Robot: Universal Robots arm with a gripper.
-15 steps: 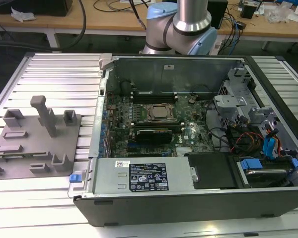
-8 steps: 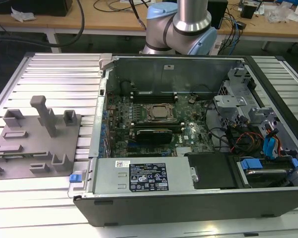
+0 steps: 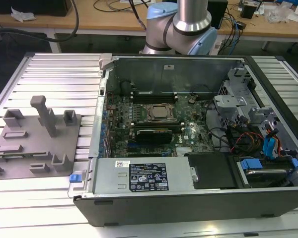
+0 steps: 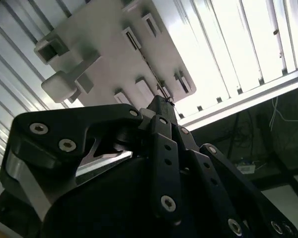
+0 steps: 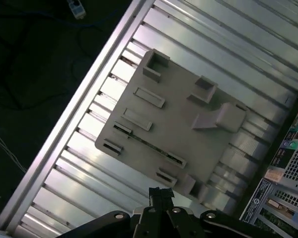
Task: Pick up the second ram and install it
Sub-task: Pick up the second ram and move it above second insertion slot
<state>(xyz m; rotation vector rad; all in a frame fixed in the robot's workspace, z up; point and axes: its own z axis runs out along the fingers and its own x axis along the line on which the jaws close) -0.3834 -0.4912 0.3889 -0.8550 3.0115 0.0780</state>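
- One robot arm (image 3: 181, 22) at the upper centre of the exterior view, standing behind one open computer case (image 3: 188, 203) that takes up the exterior view's right and middle
- One gripper (image 4: 159, 101) in both wrist views (image 5: 160, 192), its tips aimed toward the holder plate and clear of it
- Jaws drawn together, no gap visible between the two fingertips and nothing gripped
- One gray holder plate (image 3: 37, 145) (image 5: 179, 124) lying flat on one slatted metal table (image 3: 54, 74), on the exterior view's left, just beside the case wall
- Counted on the plate in the first wrist view: one tall post (image 5: 223, 118) with a broad head, three open-topped box blocks (image 5: 154, 63), two flat raised bars (image 5: 149, 97)
- One second ram (image 5: 149, 145), seen as a thin dark strip on edge in the plate's long narrow slot, apart from the gripper
- Inside the case: one motherboard (image 3: 139, 106), one processor socket (image 3: 158, 113) near the centre of the exterior view, and one silver power supply (image 3: 144, 177) with a label at lower centre
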